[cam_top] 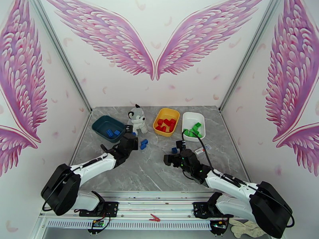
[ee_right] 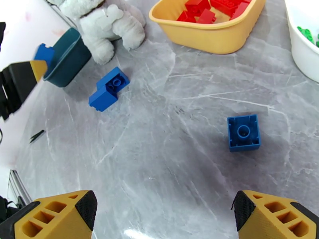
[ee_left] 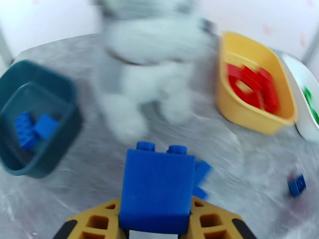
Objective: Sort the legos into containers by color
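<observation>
Top view, left gripper [cam_top: 130,139]: raised over the grey marble-patterned table [cam_top: 151,176], just in front of the grey-and-white plush dog [cam_top: 136,118]. A pair of loose blue studded plastic bricks [cam_top: 143,144] lies just right of its fingers.
Top view, right gripper [cam_top: 180,145]: a single blue square plastic brick [cam_top: 174,149] sits just left of its fingers.
Top view, trays: the dark teal shallow plastic tray [cam_top: 98,125] is beyond and left of the left fingers. The yellow shallow plastic tray [cam_top: 167,111] and the white shallow plastic tray [cam_top: 194,114] are beyond the right fingers.
Left wrist view, left gripper [ee_left: 157,226]: its fingers are clamped on a blue two-stud plastic brick [ee_left: 157,184], held upright with the studs away from the fingers.
Left wrist view, surroundings: the teal tray [ee_left: 67,128] holds blue bricks [ee_left: 34,128] ahead-left. The yellow tray [ee_left: 247,116] holds red bricks [ee_left: 251,86] ahead-right. The plush dog [ee_left: 147,68] is straight ahead and blurred.
Right wrist view, right gripper [ee_right: 163,216]: its fingers [ee_right: 60,214] stand wide apart with nothing between them.
Right wrist view, bricks: the square brick [ee_right: 243,132] lies ahead of the right-hand finger, studs down. The blue pair [ee_right: 108,89] lies further ahead-left, near the plush dog [ee_right: 99,20].
</observation>
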Controlling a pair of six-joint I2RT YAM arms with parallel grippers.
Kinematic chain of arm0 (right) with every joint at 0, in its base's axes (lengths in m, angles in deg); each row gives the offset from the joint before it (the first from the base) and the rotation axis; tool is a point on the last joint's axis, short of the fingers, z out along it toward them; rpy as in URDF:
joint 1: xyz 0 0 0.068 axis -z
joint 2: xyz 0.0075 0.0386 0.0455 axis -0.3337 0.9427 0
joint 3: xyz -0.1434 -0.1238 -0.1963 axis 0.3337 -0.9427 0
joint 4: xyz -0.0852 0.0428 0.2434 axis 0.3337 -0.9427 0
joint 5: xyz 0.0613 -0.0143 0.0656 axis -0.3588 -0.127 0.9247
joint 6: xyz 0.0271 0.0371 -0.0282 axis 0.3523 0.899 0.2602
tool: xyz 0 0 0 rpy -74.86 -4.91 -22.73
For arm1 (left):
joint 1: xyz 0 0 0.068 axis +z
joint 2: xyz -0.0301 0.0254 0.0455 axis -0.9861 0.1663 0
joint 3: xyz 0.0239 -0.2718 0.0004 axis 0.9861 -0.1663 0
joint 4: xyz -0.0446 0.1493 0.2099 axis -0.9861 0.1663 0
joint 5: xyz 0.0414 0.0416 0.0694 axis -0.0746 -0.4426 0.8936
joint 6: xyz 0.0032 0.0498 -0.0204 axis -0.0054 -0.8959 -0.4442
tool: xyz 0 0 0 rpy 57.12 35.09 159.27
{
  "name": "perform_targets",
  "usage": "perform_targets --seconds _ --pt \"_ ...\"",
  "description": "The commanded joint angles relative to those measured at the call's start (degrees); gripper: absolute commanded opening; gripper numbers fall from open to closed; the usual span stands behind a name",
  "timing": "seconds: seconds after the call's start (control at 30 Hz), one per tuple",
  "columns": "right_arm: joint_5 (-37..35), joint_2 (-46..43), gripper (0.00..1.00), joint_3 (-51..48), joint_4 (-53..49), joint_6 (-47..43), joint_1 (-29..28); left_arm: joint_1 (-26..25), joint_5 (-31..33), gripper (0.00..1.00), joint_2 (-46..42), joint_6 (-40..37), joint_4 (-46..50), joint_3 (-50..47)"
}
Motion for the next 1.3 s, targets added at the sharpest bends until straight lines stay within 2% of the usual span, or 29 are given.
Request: perform_targets --seconds 0.0,0.13,0.27,0.37,0.43,0.47,0.57,0.77,0.93,1.07,1.13,1.27 --pt "1.31 1.00 0.97 -0.04 1.64 0.89 -0.06 6.41 0.34 0.29 -2.25 3.20 2.63 -0.68" --pt "1.77 2.75 0.96 0.73 2.09 1.01 -0.23 15.23 -4.08 0.29 0.64 3.61 4.47 3.07" --pt "1.97 4.82 0.95 1.84 2.24 0.97 -0.32 19.74 -6.43 0.32 6.39 3.26 6.75 10.03" --pt "0.61 5.40 0.95 2.67 1.33 0.58 -0.25 20.30 -6.76 0.46 9.94 2.91 8.60 14.61" --pt "-0.53 5.59 0.95 3.03 0.67 0.15 -0.19 19.41 -6.56 0.61 10.23 2.73 8.91 15.45" --pt "-0.96 5.73 0.95 3.12 0.39 0.01 -0.24 18.56 -5.99 0.66 9.79 2.60 8.83 15.13" --pt "-2.24 5.91 0.96 3.57 -0.35 -0.22 -0.05 15.11 -3.08 0.71 7.60 1.96 8.17 13.01" --pt "-3.49 5.93 0.96 3.94 -1.33 0.05 0.46 7.64 -0.93 0.73 1.95 1.76 6.43 5.80" --pt "-6.79 5.10 0.94 3.79 -3.24 1.45 1.38 -0.31 -3.20 0.75 -1.41 -0.09 3.75 0.45" --pt "-10.38 4.13 0.91 3.84 -5.00 3.72 2.71 -6.63 -5.60 0.73 0.51 1.33 3.31 0.82" --pt "-11.86 3.77 0.89 3.74 -5.89 5.13 3.67 -10.76 -4.48 0.73 2.89 2.97 2.95 2.13" --pt "-13.68 2.38 0.89 3.02 -7.22 7.63 5.35 -17.25 -6.03 0.78 10.53 3.43 -0.06 6.42"
